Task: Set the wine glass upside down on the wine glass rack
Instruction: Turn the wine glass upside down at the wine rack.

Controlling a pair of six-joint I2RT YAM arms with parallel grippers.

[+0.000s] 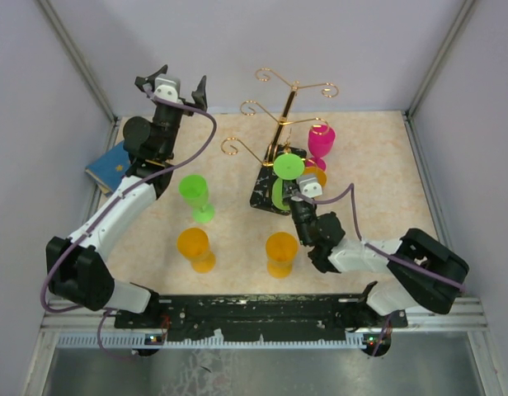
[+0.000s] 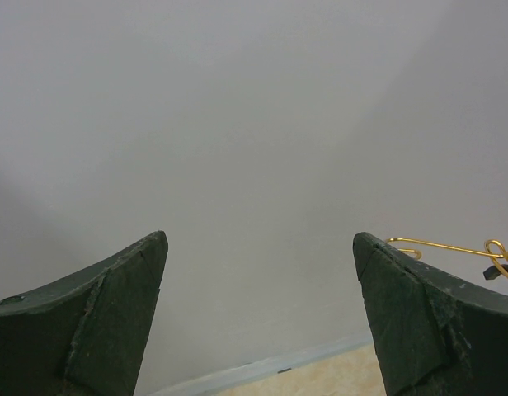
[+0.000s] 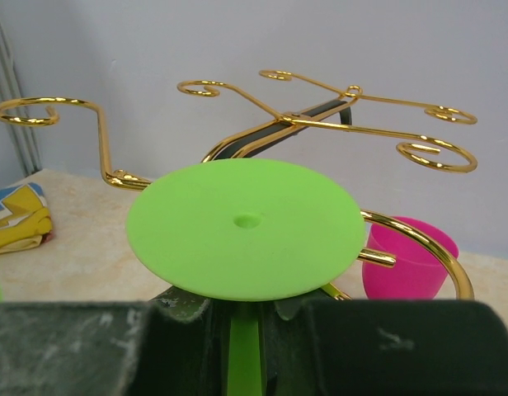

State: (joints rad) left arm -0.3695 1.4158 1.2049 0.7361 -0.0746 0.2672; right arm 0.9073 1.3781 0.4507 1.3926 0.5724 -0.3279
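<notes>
Right fingers (image 3: 97,346): closed narrow on the thin stem of the green wine glass (image 3: 246,227), gripping just under its foot.
Green wine glass: held upside down. Its round foot is uppermost and roughly level, and its bowl hangs below the grip, over the near part of the rack's base.
Glass against rack: the foot sits lower than the upper spiral arms. One curved lower arm is just beside its right edge; whether they touch cannot be told.
Wine glass rack (image 1: 285,124): a gold wire stand with branching arms that end in curled spirals. It stands upright on a black marbled base (image 1: 266,191) near the middle of the table (image 1: 378,165).
Pink glass (image 1: 322,142): upright with its mouth open upward, just right of the rack's stem.
Left fingers (image 2: 89,330): spread wide and holding nothing. They are raised high at the far left and point at the back wall.
Other glasses: a green glass (image 1: 194,191) and two orange glasses (image 1: 194,246) (image 1: 280,250) stand on the table, nearer the arm bases and apart from the rack.
Blue booklet (image 1: 112,165): lies at the table's left edge, beside the left arm.
</notes>
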